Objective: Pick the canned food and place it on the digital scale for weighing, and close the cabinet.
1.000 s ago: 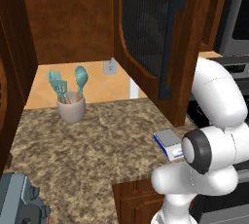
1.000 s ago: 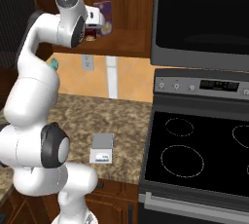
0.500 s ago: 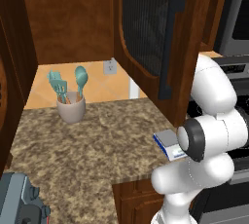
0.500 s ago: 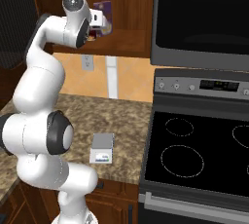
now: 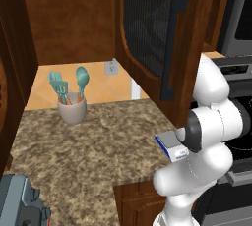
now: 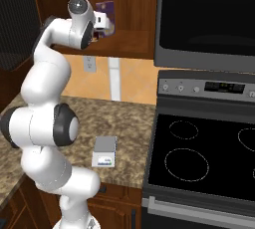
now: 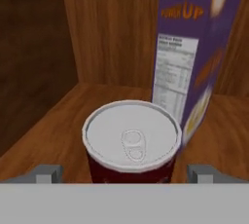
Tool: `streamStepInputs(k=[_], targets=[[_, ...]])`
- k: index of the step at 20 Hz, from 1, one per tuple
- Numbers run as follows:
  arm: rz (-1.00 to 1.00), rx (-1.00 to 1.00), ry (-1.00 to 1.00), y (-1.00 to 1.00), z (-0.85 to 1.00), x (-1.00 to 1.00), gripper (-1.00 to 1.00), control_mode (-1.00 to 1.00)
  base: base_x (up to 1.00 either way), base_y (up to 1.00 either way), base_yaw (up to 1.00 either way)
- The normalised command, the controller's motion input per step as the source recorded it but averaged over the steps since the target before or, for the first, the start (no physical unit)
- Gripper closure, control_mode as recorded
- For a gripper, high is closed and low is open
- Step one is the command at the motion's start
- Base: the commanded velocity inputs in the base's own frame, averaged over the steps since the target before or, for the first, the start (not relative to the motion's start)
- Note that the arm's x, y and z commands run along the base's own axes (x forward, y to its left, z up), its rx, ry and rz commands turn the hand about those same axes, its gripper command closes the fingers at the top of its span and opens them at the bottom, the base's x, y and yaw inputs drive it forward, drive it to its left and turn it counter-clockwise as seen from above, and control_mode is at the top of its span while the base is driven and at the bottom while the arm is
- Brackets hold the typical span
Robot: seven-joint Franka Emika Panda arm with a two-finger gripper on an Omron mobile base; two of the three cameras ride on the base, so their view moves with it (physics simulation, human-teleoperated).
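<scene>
Dark red canned food (image 7: 130, 142) stands upright on the wooden shelf (image 7: 53, 130) inside the cabinet (image 5: 147, 38), just beside a purple cereal box (image 7: 194, 57). The gripper (image 7: 129, 173) is at the can with its jaws spread wide, one fingertip (image 7: 46, 173) on either side, not clamped. The cabinet door stands open. The digital scale (image 6: 104, 151) rests on the granite surface (image 5: 88, 146), near a beige utensil cup (image 5: 72, 109).

Base views flank arm, share counter (image 5: 98, 141) (hand view close, in cabinet (image 7: 112, 33)).
</scene>
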Motion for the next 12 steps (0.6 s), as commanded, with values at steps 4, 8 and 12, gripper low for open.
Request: streamStepInputs(k=[4,8,12], targets=[[0.00,0.00,0.00,0.00,-0.02,0.26,-1.00,-1.00,0.00,0.00,0.00],[0.00,0.00,0.00,0.00,-0.07,0.31,-1.00,-1.00,0.00,0.00,0.00],[0.00,0.00,0.00,0.01,-0.07,0.19,1.00,-1.00,0.00,0.00,0.00]])
